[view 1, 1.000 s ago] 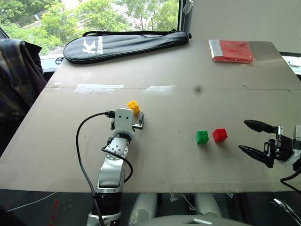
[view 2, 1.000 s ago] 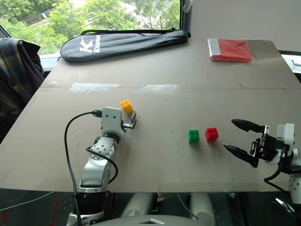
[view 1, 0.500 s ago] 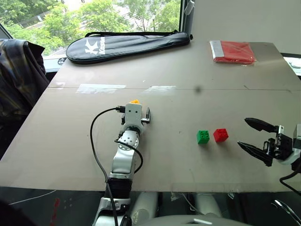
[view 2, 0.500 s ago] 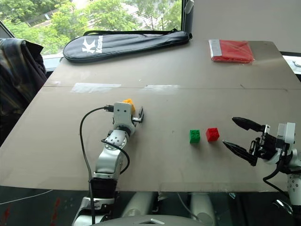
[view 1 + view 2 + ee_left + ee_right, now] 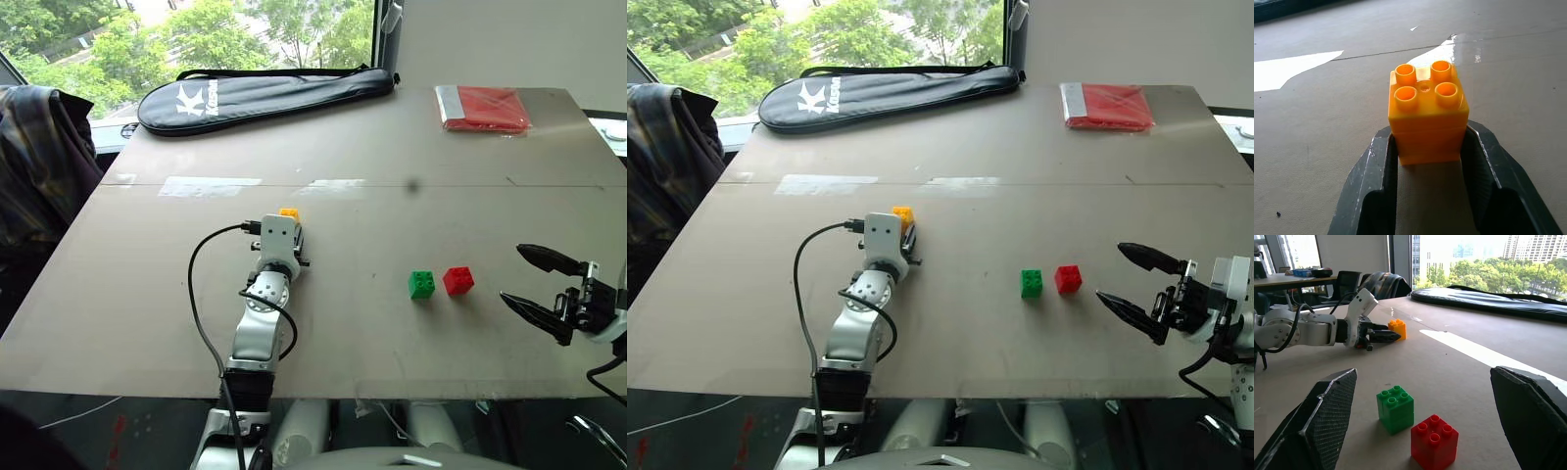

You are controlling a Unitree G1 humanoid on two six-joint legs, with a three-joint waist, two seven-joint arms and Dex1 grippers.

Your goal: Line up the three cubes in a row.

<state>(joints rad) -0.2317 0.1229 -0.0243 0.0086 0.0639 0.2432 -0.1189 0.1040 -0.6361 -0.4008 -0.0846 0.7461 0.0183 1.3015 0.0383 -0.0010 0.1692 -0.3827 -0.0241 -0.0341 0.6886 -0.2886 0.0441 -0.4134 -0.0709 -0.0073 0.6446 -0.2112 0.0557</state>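
Left gripper (image 5: 1425,161) clamped on the studded yellow cube (image 5: 1426,114), which sits upright on the matte table (image 5: 392,166) left of centre; glossy green cube (image 5: 422,284) and red cube (image 5: 458,280) stand just beside each other further right, near the wide-open right gripper (image 5: 537,287) with textured fingers.

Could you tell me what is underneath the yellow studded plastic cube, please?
The yellow studded plastic cube seems to rest directly on the grey-brown tabletop, clamped between the left tool's black fingers. Its underside is hidden, so nothing beneath it can be seen.
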